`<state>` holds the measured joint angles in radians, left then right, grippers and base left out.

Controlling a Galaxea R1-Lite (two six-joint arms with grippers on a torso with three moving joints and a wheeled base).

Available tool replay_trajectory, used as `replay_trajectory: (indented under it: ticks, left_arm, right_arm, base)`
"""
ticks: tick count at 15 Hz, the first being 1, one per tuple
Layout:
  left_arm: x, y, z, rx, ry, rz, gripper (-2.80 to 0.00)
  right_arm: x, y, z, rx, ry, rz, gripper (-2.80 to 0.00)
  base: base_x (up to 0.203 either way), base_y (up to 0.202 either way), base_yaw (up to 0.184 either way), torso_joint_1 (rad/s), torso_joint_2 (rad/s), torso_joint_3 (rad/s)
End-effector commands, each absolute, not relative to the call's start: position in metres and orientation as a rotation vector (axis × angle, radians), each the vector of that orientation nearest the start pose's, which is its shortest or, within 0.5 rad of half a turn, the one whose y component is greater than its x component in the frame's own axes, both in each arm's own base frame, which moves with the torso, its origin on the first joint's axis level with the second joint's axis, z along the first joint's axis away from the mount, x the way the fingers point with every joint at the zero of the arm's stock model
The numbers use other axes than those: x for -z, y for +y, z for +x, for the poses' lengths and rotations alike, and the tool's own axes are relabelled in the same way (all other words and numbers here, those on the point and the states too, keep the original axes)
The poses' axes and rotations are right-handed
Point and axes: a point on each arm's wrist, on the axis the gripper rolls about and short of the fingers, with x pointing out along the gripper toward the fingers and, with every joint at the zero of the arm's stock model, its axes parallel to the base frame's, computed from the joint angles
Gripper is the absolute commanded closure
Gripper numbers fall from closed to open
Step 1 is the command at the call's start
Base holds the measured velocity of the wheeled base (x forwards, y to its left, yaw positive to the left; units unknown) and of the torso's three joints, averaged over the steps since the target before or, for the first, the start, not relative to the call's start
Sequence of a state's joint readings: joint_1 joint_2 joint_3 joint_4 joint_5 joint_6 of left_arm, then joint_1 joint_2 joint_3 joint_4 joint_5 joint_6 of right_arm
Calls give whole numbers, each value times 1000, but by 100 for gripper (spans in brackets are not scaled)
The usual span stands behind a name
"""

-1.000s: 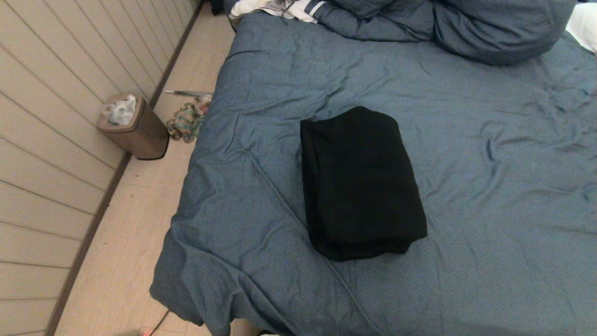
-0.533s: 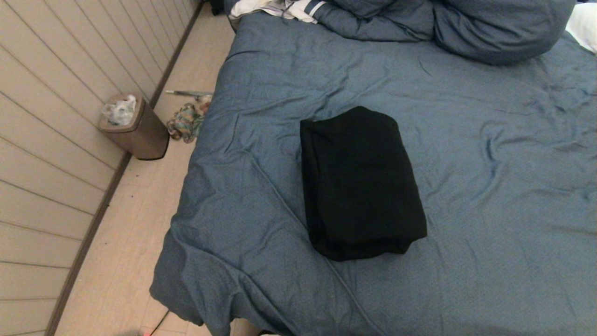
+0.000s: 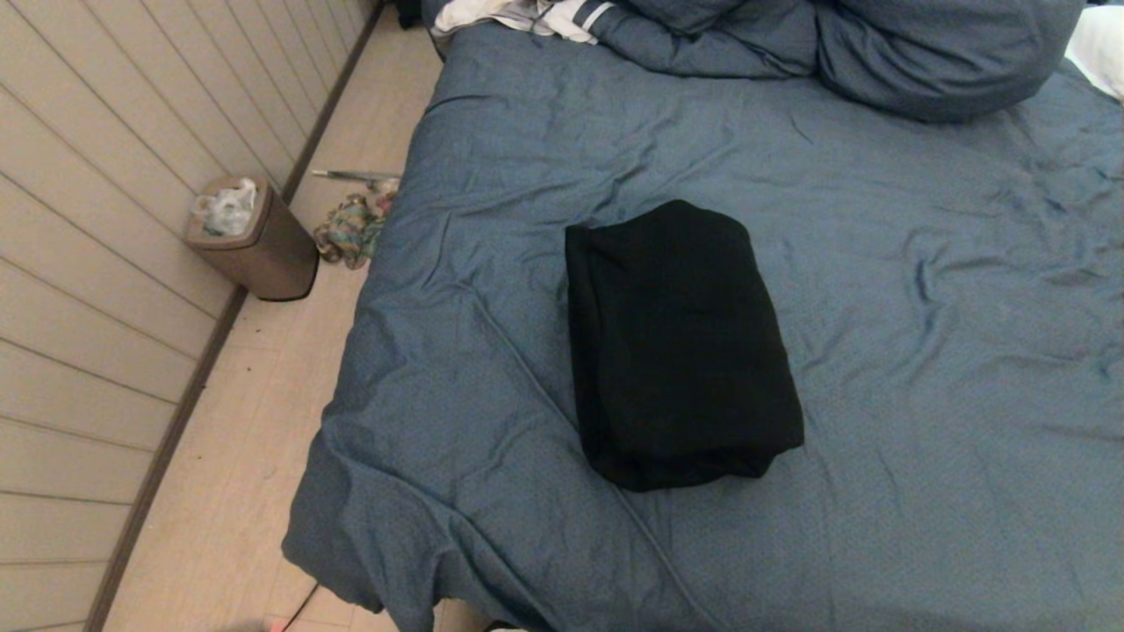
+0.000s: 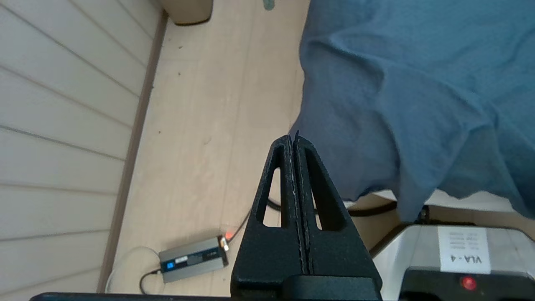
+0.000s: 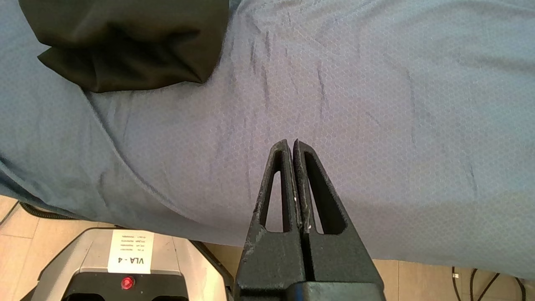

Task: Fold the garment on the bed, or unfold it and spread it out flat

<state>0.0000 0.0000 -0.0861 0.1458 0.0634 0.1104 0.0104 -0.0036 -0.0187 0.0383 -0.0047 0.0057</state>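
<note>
The garment (image 3: 680,347) is lying folded in the middle of the bed (image 3: 922,369). I am holding my left gripper (image 4: 294,140) and right gripper (image 5: 291,144) both closed and empty, near the bed's edge.

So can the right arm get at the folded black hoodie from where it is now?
Probably yes. The right gripper, shut, hangs over bare duvet at the near edge of the bed; nothing lies between it and the folded black hoodie, though it must open first.
</note>
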Motion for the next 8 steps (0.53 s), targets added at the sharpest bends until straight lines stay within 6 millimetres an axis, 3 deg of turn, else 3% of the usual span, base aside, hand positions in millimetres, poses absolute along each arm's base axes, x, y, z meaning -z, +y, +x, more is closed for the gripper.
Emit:
replay_trajectory:
  ticks: [1,5,8]
  left_arm:
    - [-79,0,-28,-8,72,108,0]
    - [-73,-1,-23,55,21,143,0]
    - [-73,0,-23,9,14,-6,0]
  right_arm:
    - [-76,0,-25,-6,11,6,0]
    - [-76,0,-25,-6,8,8,0]
    - [-77,0,-25,-4,-1,12,0]
  base:
    - [0,0,0,0,0,0]
    - [0,0,0,0,0,0]
    - [0,0,0,0,0,0]
